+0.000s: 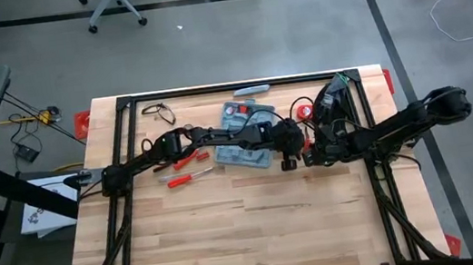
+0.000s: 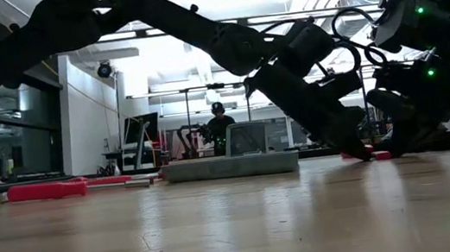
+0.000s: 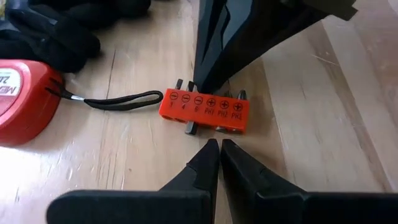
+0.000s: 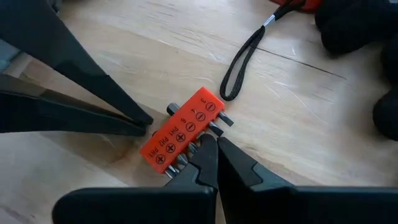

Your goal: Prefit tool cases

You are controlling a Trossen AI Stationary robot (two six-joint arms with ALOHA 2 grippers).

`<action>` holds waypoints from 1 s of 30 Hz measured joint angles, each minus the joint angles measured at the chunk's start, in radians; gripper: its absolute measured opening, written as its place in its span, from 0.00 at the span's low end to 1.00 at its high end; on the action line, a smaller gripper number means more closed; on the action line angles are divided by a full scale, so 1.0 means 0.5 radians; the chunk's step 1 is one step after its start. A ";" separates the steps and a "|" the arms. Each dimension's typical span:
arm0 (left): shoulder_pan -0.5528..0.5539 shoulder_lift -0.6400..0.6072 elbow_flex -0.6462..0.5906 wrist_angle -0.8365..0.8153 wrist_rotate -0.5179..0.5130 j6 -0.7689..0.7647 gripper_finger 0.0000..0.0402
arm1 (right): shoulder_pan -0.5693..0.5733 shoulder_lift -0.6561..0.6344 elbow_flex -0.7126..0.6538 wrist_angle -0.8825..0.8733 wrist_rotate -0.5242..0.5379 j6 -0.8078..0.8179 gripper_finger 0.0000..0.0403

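An orange bit holder (image 3: 204, 111) is showing "PH1 PH2 PH3" beside slot symbols. Both grippers are meeting over it, right of centre in the high view: the left gripper (image 3: 220, 147) nearly pressed together, the right gripper (image 4: 210, 147) closed, touching its bits. The tool case (image 1: 246, 131) is lying open at upper centre; the lower table (image 1: 250, 231) is lying bare.

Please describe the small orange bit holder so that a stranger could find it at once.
Find the open tool case at the table's far middle, then look right of it, where both grippers meet. The bit holder lies flat between their shut tips. It is an orange block with a row of screw symbols, beside a red tape measure.
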 joint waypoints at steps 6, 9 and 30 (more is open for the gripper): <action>0.014 0.036 -0.001 0.121 -0.016 -0.056 0.04 | -0.001 0.000 -0.001 0.009 0.003 -0.007 0.00; 0.018 0.077 0.002 0.183 -0.030 -0.088 0.04 | -0.001 0.001 -0.005 0.032 0.004 -0.044 0.00; 0.015 0.066 0.004 0.109 -0.046 -0.088 0.04 | 0.043 0.003 -0.002 -0.049 0.024 0.004 0.00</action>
